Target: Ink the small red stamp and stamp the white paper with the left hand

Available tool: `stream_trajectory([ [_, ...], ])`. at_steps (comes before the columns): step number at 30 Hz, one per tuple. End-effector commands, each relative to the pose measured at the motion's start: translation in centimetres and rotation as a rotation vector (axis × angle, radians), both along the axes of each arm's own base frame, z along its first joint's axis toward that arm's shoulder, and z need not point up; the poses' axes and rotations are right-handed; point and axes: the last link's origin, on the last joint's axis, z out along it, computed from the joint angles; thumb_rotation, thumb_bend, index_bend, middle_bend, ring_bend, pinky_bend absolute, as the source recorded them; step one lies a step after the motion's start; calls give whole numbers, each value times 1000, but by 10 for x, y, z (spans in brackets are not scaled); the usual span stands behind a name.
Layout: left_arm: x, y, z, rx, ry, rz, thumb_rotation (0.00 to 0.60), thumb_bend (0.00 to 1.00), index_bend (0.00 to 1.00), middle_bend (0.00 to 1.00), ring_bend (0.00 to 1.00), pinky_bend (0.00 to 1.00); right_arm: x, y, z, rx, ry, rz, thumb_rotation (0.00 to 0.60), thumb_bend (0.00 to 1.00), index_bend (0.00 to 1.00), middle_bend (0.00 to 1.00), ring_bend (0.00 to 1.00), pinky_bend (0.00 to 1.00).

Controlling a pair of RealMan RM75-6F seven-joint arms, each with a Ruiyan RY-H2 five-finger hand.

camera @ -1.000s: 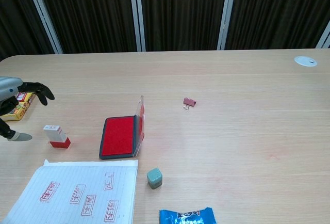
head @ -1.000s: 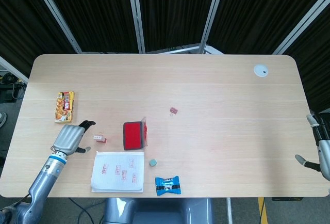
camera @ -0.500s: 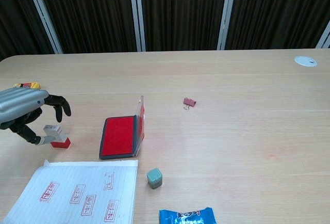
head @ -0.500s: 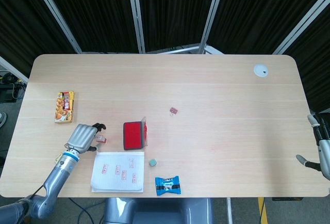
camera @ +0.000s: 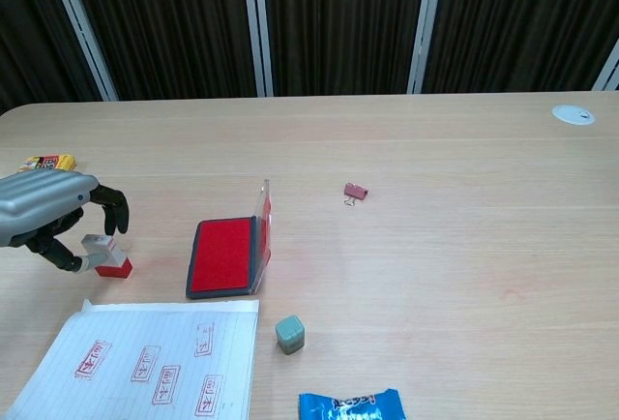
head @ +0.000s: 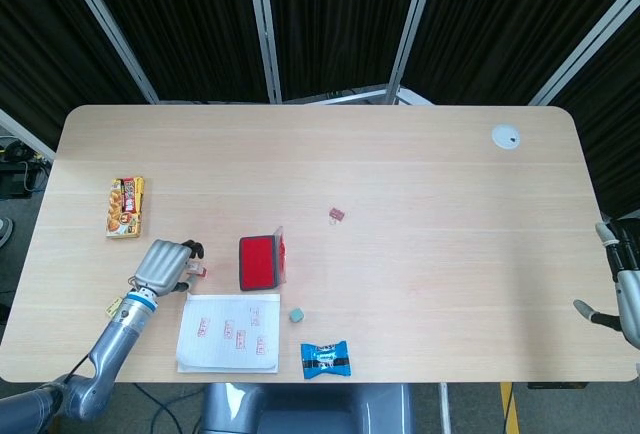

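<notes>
The left hand (camera: 53,217) was closing around the small red-and-white stamp (camera: 108,255), which stood on the wooden table (camera: 435,246) left of the open red ink pad (camera: 224,255). The lined white paper (camera: 145,362) lay just in front. Little of the right hand (head: 620,284) showed at the table edge, so I could not tell its state.

Left hand (camera: 53,219) is curled over the small red stamp (camera: 109,256), fingertips (camera: 120,219) at the stamp's white top; stamp base rests on the table (camera: 435,246), left of the open red ink pad (camera: 225,254). White paper (camera: 150,362), bearing several red imprints, lies in front of the pad. Grey cube (camera: 289,333) sits just right of the paper; blue packet (camera: 350,407) in front of the cube. Pink binder clip (camera: 355,192) lies right of the pad.
</notes>
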Motion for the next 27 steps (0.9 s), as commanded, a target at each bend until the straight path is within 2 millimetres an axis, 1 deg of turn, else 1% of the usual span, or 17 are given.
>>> stream_trajectory([
  [1,0,0,0,2,2,-2,600,279,397,416,825,873,0,0,0,0,0,-2,600,0,0,0,0,0],
  [9,0,0,0,9,6,-7,600,300,435,464,826,874,-2,-1,-1,1,2,-7,600,0,0,0,0,0],
  [20,0,0,0,9,17,-10,600,317,484,489,826,873,-3,-1,-1,0,4,-12,600,0,0,0,0,0],
  [27,-1,1,0,11,21,-7,600,352,513,511,826,874,-3,-1,-1,1,5,-13,600,0,0,0,0,0],
])
